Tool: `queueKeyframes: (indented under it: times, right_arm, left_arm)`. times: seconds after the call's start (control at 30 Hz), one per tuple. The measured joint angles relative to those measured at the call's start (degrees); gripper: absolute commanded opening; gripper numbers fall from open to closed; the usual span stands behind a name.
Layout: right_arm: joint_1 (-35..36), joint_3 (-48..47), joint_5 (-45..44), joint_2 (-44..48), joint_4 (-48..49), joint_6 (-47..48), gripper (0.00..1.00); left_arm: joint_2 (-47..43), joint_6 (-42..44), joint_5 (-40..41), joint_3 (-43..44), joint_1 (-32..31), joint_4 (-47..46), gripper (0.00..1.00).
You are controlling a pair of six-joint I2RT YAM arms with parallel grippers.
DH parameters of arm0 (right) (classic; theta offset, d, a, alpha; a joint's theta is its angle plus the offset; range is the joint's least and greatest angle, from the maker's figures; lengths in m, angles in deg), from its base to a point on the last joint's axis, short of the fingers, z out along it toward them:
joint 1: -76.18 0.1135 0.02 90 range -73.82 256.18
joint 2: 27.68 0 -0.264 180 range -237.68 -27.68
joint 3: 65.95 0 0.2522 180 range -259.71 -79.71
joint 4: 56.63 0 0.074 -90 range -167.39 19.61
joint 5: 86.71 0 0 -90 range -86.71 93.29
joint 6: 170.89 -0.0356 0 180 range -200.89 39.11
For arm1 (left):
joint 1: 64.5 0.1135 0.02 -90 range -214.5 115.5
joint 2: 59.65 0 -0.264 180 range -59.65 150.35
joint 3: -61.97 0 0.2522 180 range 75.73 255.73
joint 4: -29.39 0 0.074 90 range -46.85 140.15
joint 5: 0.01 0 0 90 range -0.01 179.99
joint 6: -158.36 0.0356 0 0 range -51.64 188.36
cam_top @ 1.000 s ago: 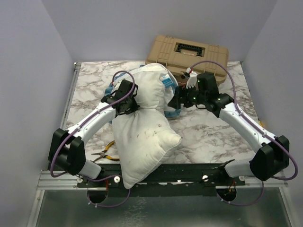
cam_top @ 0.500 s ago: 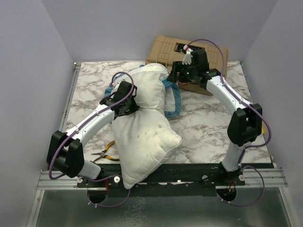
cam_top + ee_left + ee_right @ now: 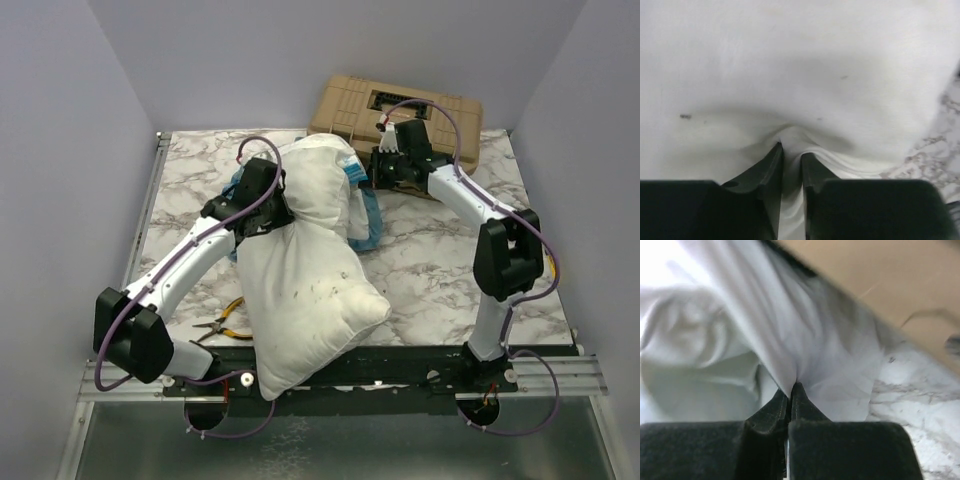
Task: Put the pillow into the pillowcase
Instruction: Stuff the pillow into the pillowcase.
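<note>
The white speckled pillow (image 3: 300,290) lies lengthwise down the table's middle, its near end over the front rail. Its far end sits in the pillowcase (image 3: 371,218), of which blue frilled edging shows on both sides and white cloth on the right. At the pillow's left flank my left gripper (image 3: 263,208) pinches a tented fold of white fabric (image 3: 790,135) beside the frill, its jaws a little apart around the cloth. My right gripper (image 3: 384,166) is shut on thin white cloth of the pillowcase (image 3: 805,335) at the pillow's far right corner; its tips (image 3: 791,386) meet on the fold.
A tan toolbox (image 3: 400,108) stands at the back edge, just behind the right gripper, and shows in the right wrist view as a tan wall (image 3: 890,285). Yellow-handled pliers (image 3: 225,323) lie near the left arm's base. Marble tabletop (image 3: 440,260) is bare on the right.
The right arm swung from mid-table back toward the toolbox and closed its open jaws on the pillowcase cloth. The left gripper shifted slightly farther back, still on the fabric.
</note>
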Motion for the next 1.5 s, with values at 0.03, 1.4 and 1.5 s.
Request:
queueKeyframes:
  times: [0.03, 1.4, 1.5]
  right_arm:
    - [0.0, 1.66, 1.2, 1.55, 0.46, -0.17, 0.0]
    - [0.42, 22.88, 19.21, 27.28, 6.38, -8.35, 0.0]
    - [0.24, 26.23, 21.05, 29.0, 6.88, -6.56, 0.0]
  left_arm:
    - [0.0, 1.03, -0.61, 1.73, -0.13, 0.42, 0.34]
    - [13.62, -3.34, 13.62, 10.49, -4.2, -11.96, 0.0]
    - [18.6, -3.54, 12.11, 14.62, -4.39, -11.74, 0.0]
